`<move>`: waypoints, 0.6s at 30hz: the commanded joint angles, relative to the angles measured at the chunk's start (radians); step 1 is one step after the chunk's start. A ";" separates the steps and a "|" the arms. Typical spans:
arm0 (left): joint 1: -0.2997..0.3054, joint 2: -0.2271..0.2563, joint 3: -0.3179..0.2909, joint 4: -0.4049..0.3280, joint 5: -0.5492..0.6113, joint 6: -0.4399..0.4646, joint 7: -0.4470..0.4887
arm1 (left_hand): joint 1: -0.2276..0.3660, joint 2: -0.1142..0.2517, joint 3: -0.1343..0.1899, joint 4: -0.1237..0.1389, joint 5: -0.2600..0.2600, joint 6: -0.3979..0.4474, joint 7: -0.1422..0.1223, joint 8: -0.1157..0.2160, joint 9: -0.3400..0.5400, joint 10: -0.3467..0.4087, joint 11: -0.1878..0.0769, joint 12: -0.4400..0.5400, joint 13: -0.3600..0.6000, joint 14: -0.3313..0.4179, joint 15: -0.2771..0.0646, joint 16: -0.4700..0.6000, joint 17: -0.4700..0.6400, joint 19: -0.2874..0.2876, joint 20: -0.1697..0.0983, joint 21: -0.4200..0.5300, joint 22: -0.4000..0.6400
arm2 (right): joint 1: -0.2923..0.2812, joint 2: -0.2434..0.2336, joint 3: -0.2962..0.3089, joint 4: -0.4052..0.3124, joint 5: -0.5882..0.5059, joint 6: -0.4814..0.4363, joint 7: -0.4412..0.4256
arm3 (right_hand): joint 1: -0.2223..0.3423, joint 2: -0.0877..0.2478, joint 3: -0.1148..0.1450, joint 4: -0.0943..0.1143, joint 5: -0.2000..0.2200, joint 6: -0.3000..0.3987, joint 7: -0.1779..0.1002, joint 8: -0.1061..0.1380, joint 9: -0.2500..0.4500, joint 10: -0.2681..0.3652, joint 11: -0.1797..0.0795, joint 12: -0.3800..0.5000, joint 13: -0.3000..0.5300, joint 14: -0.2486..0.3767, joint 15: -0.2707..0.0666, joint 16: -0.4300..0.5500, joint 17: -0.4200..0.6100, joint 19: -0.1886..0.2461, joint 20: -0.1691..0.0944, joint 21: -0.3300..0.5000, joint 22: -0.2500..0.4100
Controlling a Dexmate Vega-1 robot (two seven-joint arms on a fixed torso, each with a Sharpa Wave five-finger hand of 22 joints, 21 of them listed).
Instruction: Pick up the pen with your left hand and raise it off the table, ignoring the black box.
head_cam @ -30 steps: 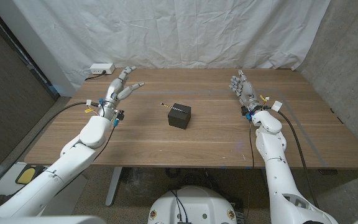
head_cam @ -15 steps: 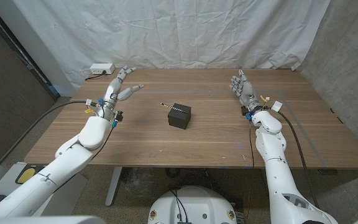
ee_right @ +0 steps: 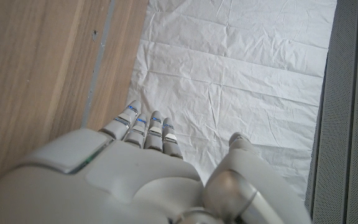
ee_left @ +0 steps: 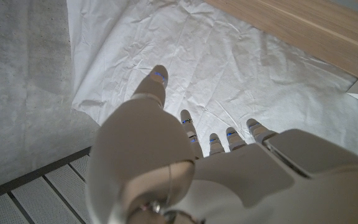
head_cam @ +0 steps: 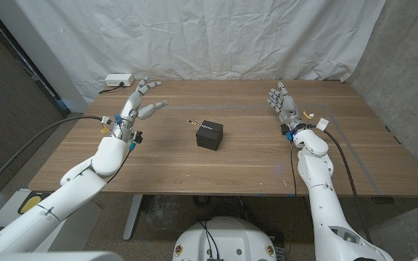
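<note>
In the head view a thin pen [head_cam: 194,122] lies on top of a small black box [head_cam: 210,135] at mid-table, one end sticking out past the box's left edge. My left hand [head_cam: 139,103] is raised over the table's far left, fingers spread and empty, well to the left of the pen. My right hand [head_cam: 281,103] stands at the far right of the table, fingers extended, holding nothing. The left wrist view shows my left hand [ee_left: 185,162] from behind, against the white cloth. The right wrist view shows my right hand [ee_right: 135,168] beside the table top.
A white power strip [head_cam: 117,80] sits at the table's back left corner. A white cloth backdrop [head_cam: 194,36] hangs behind the table. Cables run along both forearms, and a small white tag [head_cam: 322,123] lies near my right wrist.
My left hand has drifted a little toward the back of the table. The pen, the box and my right hand have not moved.
</note>
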State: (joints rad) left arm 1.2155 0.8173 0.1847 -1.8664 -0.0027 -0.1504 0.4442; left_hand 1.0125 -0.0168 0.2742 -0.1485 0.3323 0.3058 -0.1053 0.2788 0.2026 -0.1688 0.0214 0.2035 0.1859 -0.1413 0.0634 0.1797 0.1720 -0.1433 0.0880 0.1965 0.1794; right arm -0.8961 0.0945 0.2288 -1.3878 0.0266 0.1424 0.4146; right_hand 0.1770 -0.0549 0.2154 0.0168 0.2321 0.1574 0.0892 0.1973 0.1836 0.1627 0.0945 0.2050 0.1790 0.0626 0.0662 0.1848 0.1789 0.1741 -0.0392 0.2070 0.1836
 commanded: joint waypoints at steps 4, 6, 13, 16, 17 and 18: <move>0.069 0.036 -0.039 -0.086 0.091 0.087 0.061 | 0.016 0.003 -0.006 0.006 -0.008 0.016 0.004 0.003 0.004 -0.023 -0.001 -0.001 0.003 -0.012 0.000 0.002 0.003 -0.009 0.001 0.005 0.002 | -0.009 0.004 -0.006 -0.015 0.001 0.002 0.000 | 0.004 0.010 -0.001 -0.007 0.005 0.005 0.000 0.003 0.005 0.009 0.001 0.007 0.003 0.009 0.003 0.005 0.006 0.005 -0.002 -0.002 0.003; 0.078 0.044 -0.046 -0.098 0.100 0.101 0.061 | 0.017 0.004 -0.007 0.007 -0.009 0.018 0.003 0.002 0.004 -0.024 -0.001 -0.001 0.003 -0.011 -0.002 0.003 0.003 -0.010 0.001 0.004 0.002 | -0.010 0.005 -0.007 -0.016 0.002 0.002 0.000 | 0.004 0.010 -0.001 -0.007 0.005 0.005 -0.001 0.003 0.005 0.009 0.002 0.007 0.003 0.010 0.004 0.006 0.006 0.005 -0.002 -0.002 0.003; 0.093 0.057 -0.055 -0.123 0.144 0.149 0.077 | 0.022 0.005 -0.010 0.008 -0.012 0.025 0.003 0.001 0.004 -0.026 -0.007 -0.001 0.003 -0.012 -0.008 0.003 0.003 -0.012 -0.004 0.004 0.002 | -0.014 0.008 -0.012 -0.024 0.002 0.005 -0.002 | 0.004 0.010 -0.002 -0.007 0.005 0.006 -0.001 0.003 0.005 0.009 0.002 0.007 0.003 0.010 0.003 0.005 0.006 0.006 -0.003 -0.001 0.003; 0.098 0.062 -0.057 -0.128 0.148 0.154 0.074 | 0.023 0.005 -0.011 0.008 -0.012 0.027 0.002 0.000 0.004 -0.026 -0.008 -0.001 0.003 -0.011 -0.010 0.003 0.003 -0.011 -0.005 0.004 0.002 | -0.013 0.009 -0.013 -0.023 0.005 0.009 0.000 | 0.004 0.010 -0.002 -0.007 0.005 0.006 -0.001 0.003 0.005 0.008 0.003 0.006 0.003 0.010 0.003 0.005 0.006 0.006 -0.003 -0.001 0.003; 0.099 0.062 -0.057 -0.130 0.155 0.158 0.079 | 0.023 0.004 -0.011 0.008 -0.012 0.028 0.001 0.000 0.004 -0.026 -0.008 -0.001 0.003 -0.010 -0.011 0.003 0.003 -0.010 -0.005 0.005 0.002 | -0.013 0.010 -0.014 -0.023 0.005 0.010 -0.001 | 0.004 0.010 -0.002 -0.008 0.005 0.006 -0.001 0.003 0.006 0.008 0.003 0.006 0.003 0.009 0.002 0.005 0.006 0.006 -0.003 -0.001 0.003; 0.101 0.064 -0.056 -0.135 0.166 0.167 0.083 | 0.024 0.004 -0.012 0.008 -0.012 0.029 0.001 0.000 0.004 -0.026 -0.008 -0.001 0.003 -0.010 -0.012 0.004 0.003 -0.010 -0.005 0.005 0.002 | -0.012 0.010 -0.014 -0.022 0.006 0.011 0.000 | 0.004 0.009 -0.003 -0.008 0.005 0.006 0.000 0.003 0.006 0.007 0.002 0.006 0.003 0.010 0.002 0.005 0.007 0.007 -0.003 -0.001 0.003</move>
State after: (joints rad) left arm 1.2889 0.8609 0.1418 -1.9628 0.1043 -0.0416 0.5046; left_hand 1.0244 -0.0130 0.2663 -0.1406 0.3247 0.3239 -0.1018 0.2788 0.2024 -0.1726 0.0175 0.2035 0.1861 -0.1515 0.0581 0.1797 0.1722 -0.1471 0.0840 0.1965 0.1793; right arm -0.9064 0.1002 0.2208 -1.4051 0.0280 0.1446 0.4145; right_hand 0.1770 -0.0549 0.2112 0.0126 0.2320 0.1573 0.0892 0.1973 0.1836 0.1626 0.0946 0.2050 0.1790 0.0625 0.0662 0.1848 0.1841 0.1741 -0.0392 0.2070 0.1835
